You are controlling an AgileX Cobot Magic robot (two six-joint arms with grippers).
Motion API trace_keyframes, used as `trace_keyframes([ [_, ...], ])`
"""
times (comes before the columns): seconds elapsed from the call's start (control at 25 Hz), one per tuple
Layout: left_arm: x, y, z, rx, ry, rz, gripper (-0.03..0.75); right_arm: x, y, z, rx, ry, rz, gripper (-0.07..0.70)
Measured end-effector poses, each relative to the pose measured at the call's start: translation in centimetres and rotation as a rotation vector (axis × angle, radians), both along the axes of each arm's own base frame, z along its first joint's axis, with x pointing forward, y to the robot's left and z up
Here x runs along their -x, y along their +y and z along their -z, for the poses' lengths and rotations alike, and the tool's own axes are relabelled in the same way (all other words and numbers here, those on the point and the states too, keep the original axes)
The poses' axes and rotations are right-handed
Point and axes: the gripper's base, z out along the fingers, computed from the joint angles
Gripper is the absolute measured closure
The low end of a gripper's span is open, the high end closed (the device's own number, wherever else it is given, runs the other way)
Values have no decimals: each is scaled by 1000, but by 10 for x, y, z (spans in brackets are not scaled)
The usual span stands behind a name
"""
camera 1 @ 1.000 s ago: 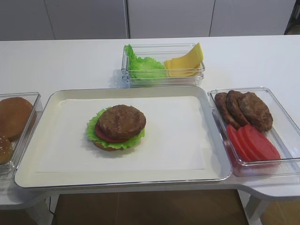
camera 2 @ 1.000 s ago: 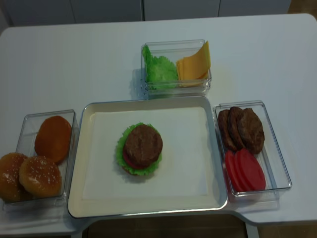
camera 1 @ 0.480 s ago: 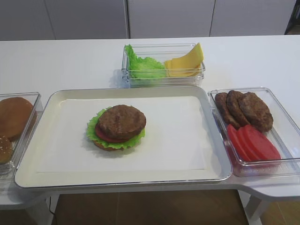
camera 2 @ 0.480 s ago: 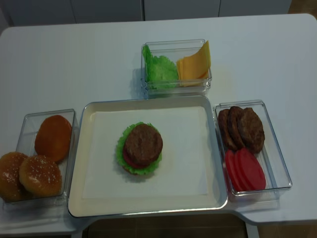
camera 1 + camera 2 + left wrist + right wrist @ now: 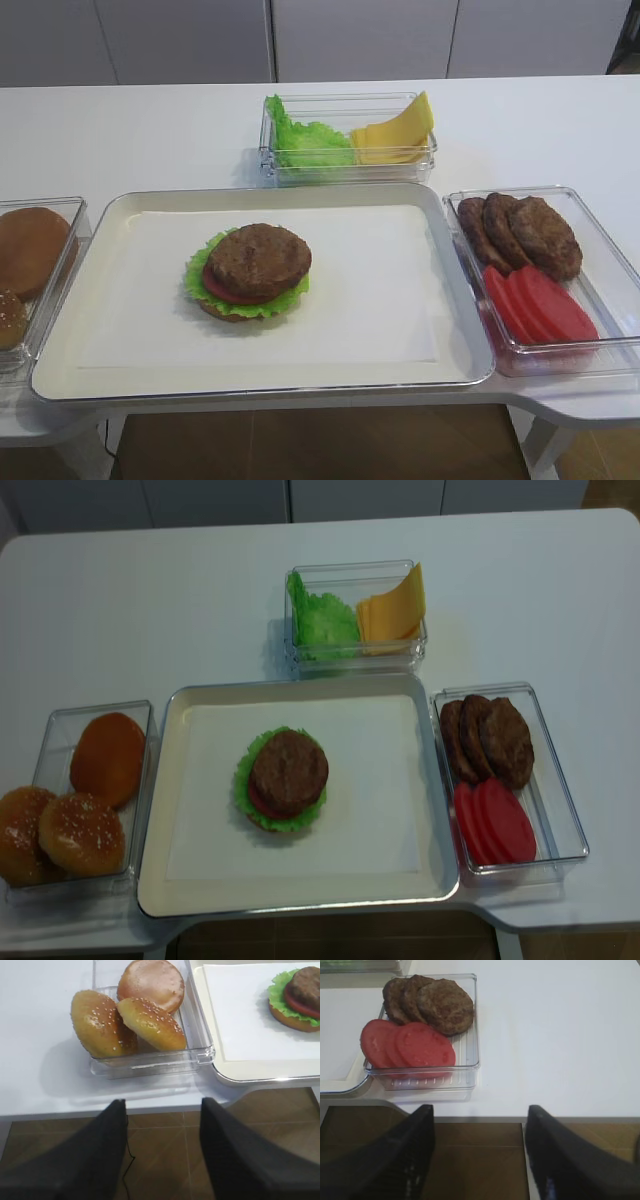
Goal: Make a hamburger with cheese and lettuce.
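Exterior high view shows the hamburger [image 5: 248, 271] on the paper-lined tray [image 5: 400, 375], left of centre: bun base, frilly leaf, tomato slice and patty on top — no cheese yet. The cheese [image 5: 394, 135] is stacked in the right half of the clear box [image 5: 349, 168] behind the tray, one corner sticking up, with the lettuce [image 5: 305, 140] beside it in the left half.

Both arms hover above the front bench [image 5: 150, 130] edge; the right hand [image 5: 479, 1152] and the left hand [image 5: 162, 1152] have their fingers apart, holding nothing.

Likely next is cheese: take that raised corner, lift only one slice, and lay it flat on the patty.

White bench, pale cabinet fronts behind, brown floor below.
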Motion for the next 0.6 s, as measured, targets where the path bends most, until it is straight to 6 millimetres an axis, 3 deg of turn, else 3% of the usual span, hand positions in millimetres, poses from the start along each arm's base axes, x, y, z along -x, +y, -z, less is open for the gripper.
trace_keyframes([
  [0.6,0,0,0,0,0,0,358,0,0,0,0,0,0,196],
])
